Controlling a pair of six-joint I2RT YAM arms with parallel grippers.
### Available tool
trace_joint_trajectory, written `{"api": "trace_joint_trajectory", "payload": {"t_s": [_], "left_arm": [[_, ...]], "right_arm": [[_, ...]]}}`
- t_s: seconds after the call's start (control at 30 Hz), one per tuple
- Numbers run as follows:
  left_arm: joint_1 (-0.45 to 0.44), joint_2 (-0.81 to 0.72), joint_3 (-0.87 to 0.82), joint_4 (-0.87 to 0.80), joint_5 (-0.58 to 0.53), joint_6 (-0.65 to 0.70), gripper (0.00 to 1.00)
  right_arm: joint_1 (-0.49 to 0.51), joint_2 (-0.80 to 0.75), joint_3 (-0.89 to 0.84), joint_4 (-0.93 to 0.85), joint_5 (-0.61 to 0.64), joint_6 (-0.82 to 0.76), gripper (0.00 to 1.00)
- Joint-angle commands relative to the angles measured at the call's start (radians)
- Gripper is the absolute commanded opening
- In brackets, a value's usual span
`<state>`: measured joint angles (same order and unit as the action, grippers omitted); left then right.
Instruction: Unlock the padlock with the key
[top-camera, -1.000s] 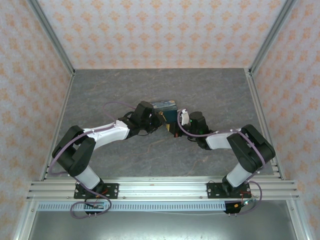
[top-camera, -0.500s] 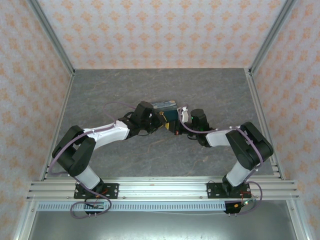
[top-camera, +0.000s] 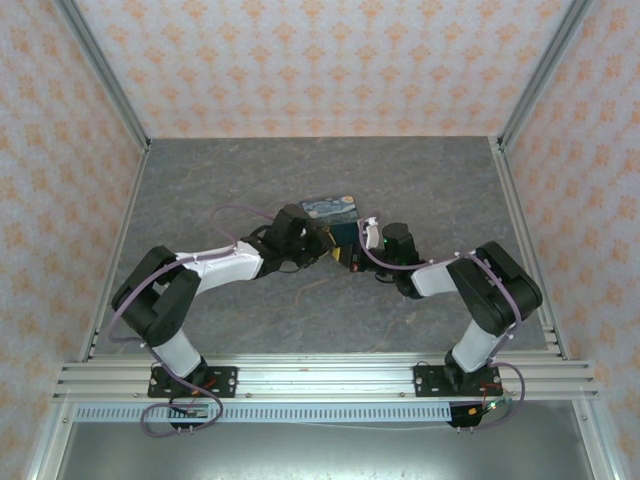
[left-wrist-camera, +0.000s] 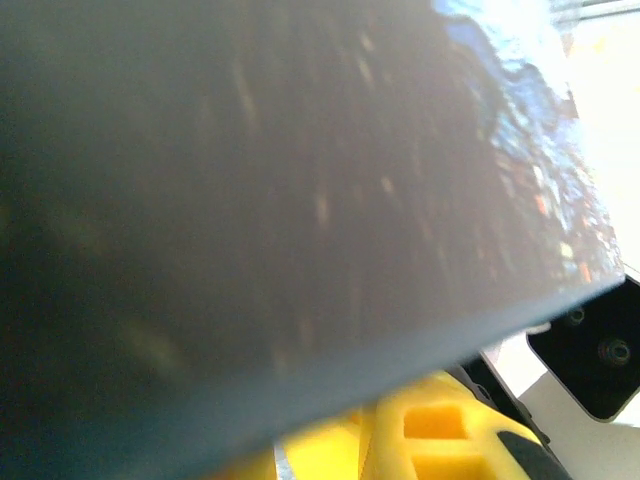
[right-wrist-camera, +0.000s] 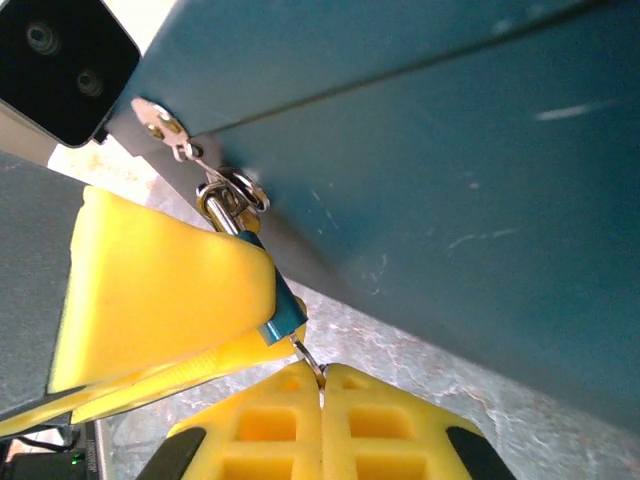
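The padlock (right-wrist-camera: 283, 318), a tiny teal-blue body, hangs just below the tin (right-wrist-camera: 450, 200) at its front wall, its silvery shackle (right-wrist-camera: 228, 196) looped through the small hasp (right-wrist-camera: 163, 122) at the tin's seam. The left gripper (top-camera: 316, 245) is clamped on the padlock, whose body is squeezed between its yellow fingers (right-wrist-camera: 160, 290). A thin metal key (right-wrist-camera: 308, 357) sticks out of the padlock's lower end, away from the tin, and the right gripper (right-wrist-camera: 321, 385) is closed on it, fingers pressed together. In the overhead view both grippers meet at the tin's near edge, and the tin sits tilted on the grey table (top-camera: 200, 190), its starry lid facing up.
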<state>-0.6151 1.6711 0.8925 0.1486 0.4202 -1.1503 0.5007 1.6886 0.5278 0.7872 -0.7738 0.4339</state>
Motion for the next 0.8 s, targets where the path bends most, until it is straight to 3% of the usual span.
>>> {"api": "trace_joint_trajectory", "payload": {"t_s": [0.0,0.1,0.3,0.77], "left_arm": [[-0.025,0.045,-0.032,0.037,0.066,0.013,0.14],[-0.025,0.057,-0.045,0.065,0.060,0.005,0.17],[-0.023,0.058,-0.058,0.073,0.042,0.014,0.32],[-0.011,-0.065,-0.191,0.184,-0.043,-0.041,0.48]], "right_arm": [[0.019,0.015,-0.013,0.143,0.042,0.024,0.00],[0.026,0.029,-0.030,0.162,0.060,0.042,0.00],[0.029,0.037,-0.044,0.155,0.086,0.056,0.00],[0.068,0.020,-0.082,0.130,0.090,0.163,0.00]]}}
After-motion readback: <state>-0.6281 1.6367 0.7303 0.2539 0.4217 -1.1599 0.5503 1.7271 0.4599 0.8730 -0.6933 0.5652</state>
